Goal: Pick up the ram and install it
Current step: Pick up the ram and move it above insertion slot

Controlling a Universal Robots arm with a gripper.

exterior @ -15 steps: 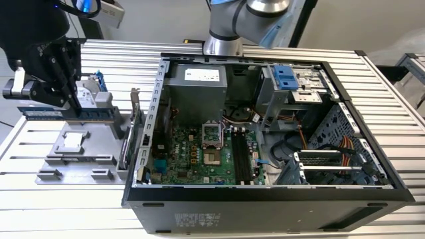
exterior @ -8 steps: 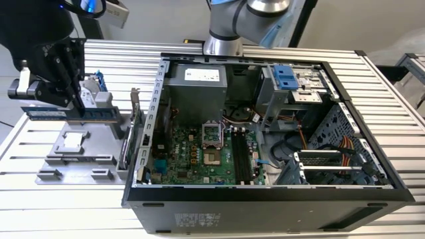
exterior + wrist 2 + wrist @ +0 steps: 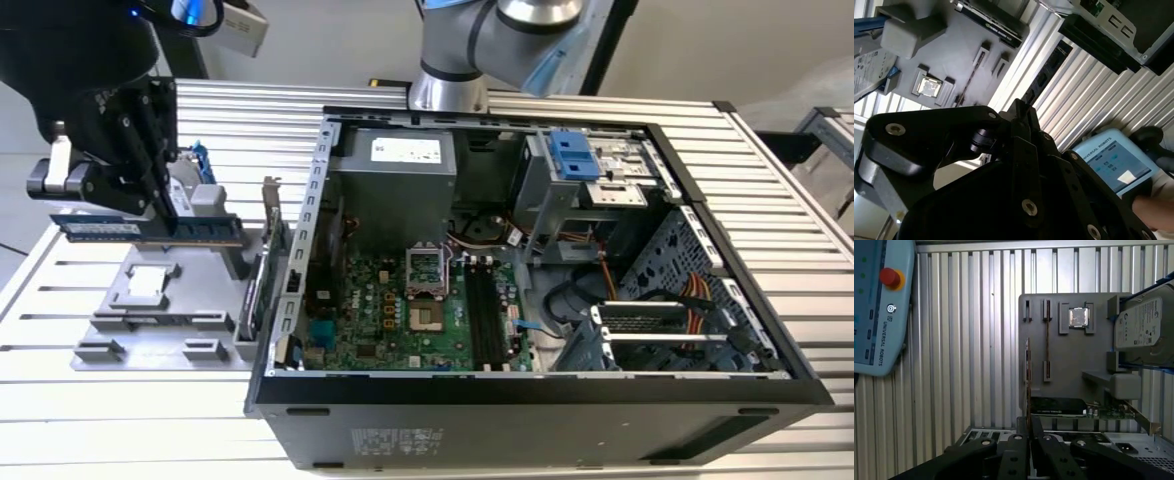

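Note:
The ram [image 3: 100,229] is a long dark-blue strip with a white label, held level above the grey parts holder [image 3: 167,322] at the exterior view's left. My gripper [image 3: 166,212] comes down onto it from above and is shut on it. In the first wrist view the ram [image 3: 1027,375] appears edge-on as a thin line running out from between my fingertips [image 3: 1029,424], beside the holder's narrow slot [image 3: 1047,340] that holds another ram. The open computer case [image 3: 300,250] lies to the exterior view's right, with the green motherboard [image 3: 387,310] and its long black memory slots [image 3: 483,315] facing up.
On the holder sit a silver hard drive with blue rails [image 3: 1143,329], a square processor chip [image 3: 1078,317] and an expansion card [image 3: 1059,407] along its edge. A teach pendant [image 3: 879,305] lies on the ribbed aluminium table [image 3: 979,340]. The arm's base [image 3: 447,80] stands behind the case.

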